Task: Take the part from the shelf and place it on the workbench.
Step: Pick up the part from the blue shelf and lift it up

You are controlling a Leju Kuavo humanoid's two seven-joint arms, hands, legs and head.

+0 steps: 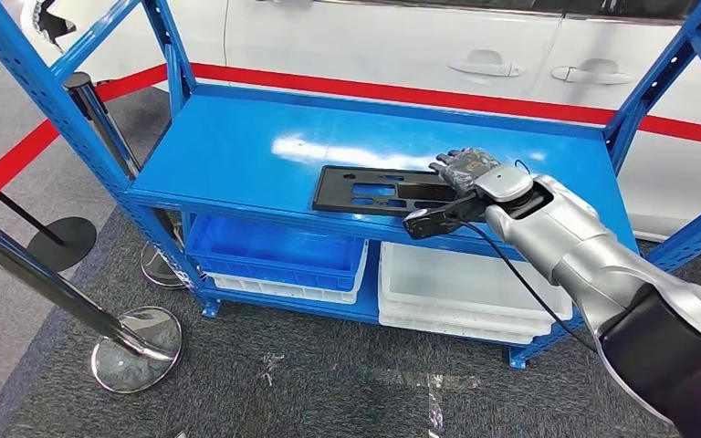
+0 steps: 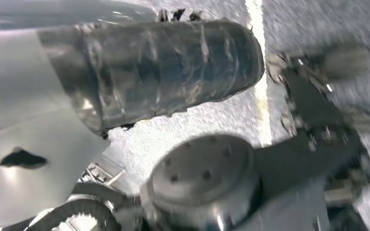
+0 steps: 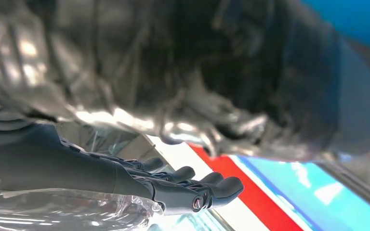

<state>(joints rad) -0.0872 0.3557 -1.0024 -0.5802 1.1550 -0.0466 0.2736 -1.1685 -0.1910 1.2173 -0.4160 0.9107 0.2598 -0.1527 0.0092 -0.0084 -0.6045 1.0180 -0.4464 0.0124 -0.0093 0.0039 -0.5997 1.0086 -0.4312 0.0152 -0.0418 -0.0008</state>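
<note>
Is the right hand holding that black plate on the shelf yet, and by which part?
Not yet. The right hand lies over the right end of the black plate on the blue shelf, but no closed grip shows.

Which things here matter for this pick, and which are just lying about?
For the job:
- black part, flat on the blue shelf
- right robot hand, at the part's right end

Lying about:
- blue bin and white bins on the lower level
- stanchion posts
- white car behind
</note>
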